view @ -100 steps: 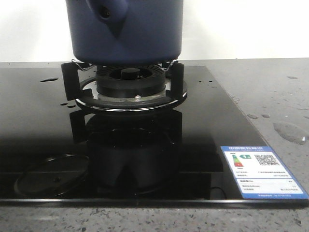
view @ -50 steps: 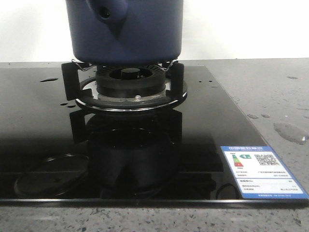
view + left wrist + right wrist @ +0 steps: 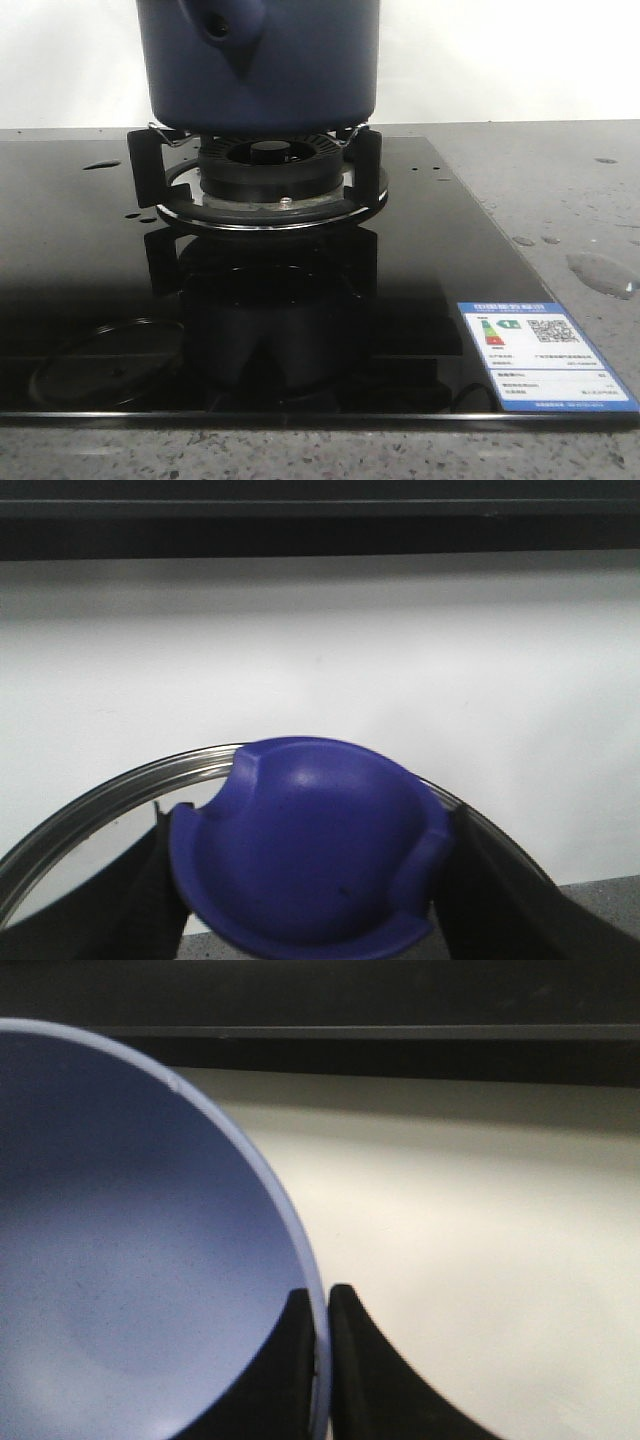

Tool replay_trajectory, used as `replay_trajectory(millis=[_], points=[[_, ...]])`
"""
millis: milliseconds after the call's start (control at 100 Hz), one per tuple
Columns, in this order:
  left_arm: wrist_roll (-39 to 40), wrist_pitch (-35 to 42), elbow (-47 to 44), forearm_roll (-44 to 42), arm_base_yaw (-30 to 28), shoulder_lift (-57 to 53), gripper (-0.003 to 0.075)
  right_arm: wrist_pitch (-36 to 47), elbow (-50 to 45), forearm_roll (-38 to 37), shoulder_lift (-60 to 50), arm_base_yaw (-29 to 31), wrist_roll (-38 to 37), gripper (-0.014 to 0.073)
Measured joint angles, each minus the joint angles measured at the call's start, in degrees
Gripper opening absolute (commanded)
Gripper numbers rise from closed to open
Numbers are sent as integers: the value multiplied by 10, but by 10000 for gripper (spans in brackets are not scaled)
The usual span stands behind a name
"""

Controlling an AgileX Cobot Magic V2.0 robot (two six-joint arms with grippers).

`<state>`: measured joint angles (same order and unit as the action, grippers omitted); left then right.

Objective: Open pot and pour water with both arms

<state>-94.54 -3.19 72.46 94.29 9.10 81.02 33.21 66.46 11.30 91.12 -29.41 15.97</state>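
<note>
The dark navy pot (image 3: 260, 70) stands on the burner's pot stand, its handle stub (image 3: 222, 25) turned toward the camera; its top is cut off in the front view. Neither gripper shows there. In the left wrist view my left gripper (image 3: 310, 880) is shut on the blue knob (image 3: 305, 840) of a glass lid (image 3: 120, 790), held up before a white wall. My right gripper (image 3: 320, 1305) is shut on the rim of a lighter blue bowl (image 3: 130, 1240), one finger inside and one outside. Water shows as drops and a puddle (image 3: 600, 272) on the counter.
A gas burner (image 3: 268, 170) sits in a black glass hob (image 3: 80, 250) set into a grey speckled counter (image 3: 570, 180). A blue-and-white label (image 3: 540, 355) is stuck at the hob's front right. The lid's reflection (image 3: 105, 365) shows in the glass at front left.
The pot has not moved. A faint curved reflection near the hob's front right edge has drifted to the right.
</note>
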Motion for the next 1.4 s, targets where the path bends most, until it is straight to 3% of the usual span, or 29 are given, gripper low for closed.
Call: replay_trajectory(millis=[510,1400], points=[[0,0,0,0,0,0,358,265,-57,-34,50,0,0,-46],[0,0,0,0,0,0,358,299,-56,-39,50,0,0,-46]])
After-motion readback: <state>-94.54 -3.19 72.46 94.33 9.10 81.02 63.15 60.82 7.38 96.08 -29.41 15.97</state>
